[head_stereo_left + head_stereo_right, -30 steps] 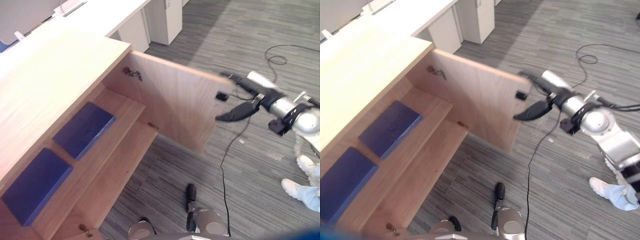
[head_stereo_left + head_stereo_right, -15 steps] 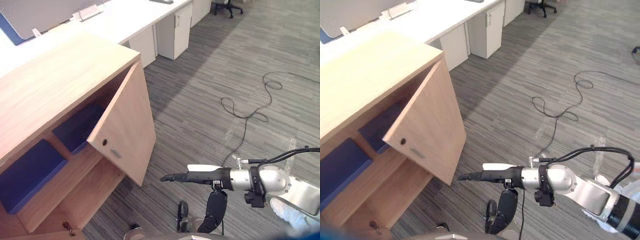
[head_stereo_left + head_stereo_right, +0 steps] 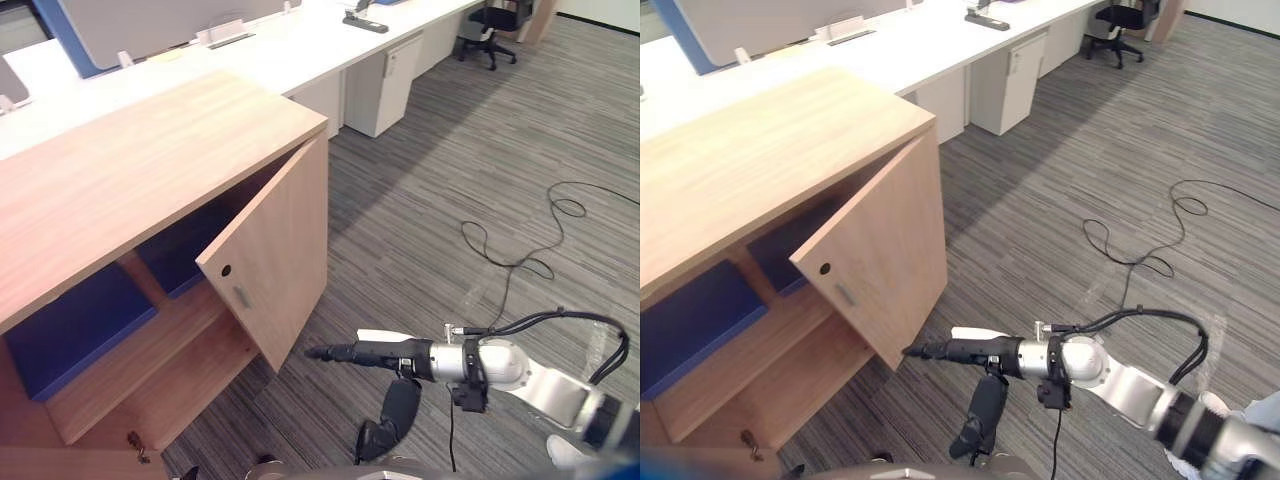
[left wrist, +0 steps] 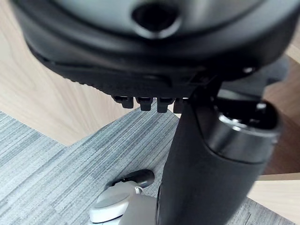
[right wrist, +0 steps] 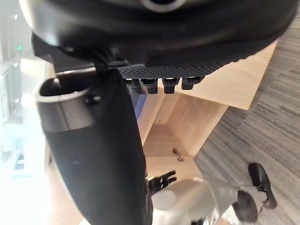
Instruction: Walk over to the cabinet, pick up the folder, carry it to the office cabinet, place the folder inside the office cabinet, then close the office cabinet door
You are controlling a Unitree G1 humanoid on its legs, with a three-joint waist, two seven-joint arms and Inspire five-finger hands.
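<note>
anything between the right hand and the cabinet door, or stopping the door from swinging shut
Nothing visible. The right hand, fingers straight, points at the lower corner of the half-open light wooden cabinet door across grey carpet. The flat blue folders lie back on the shelf, apparently clear of the door's swing.

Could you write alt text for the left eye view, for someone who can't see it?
A right robot hand, fingers straight, points toward the lower edge of a half-open wooden cabinet door. Blue folders lie on the shelf inside; the robot hand's thumb hangs below.
</note>
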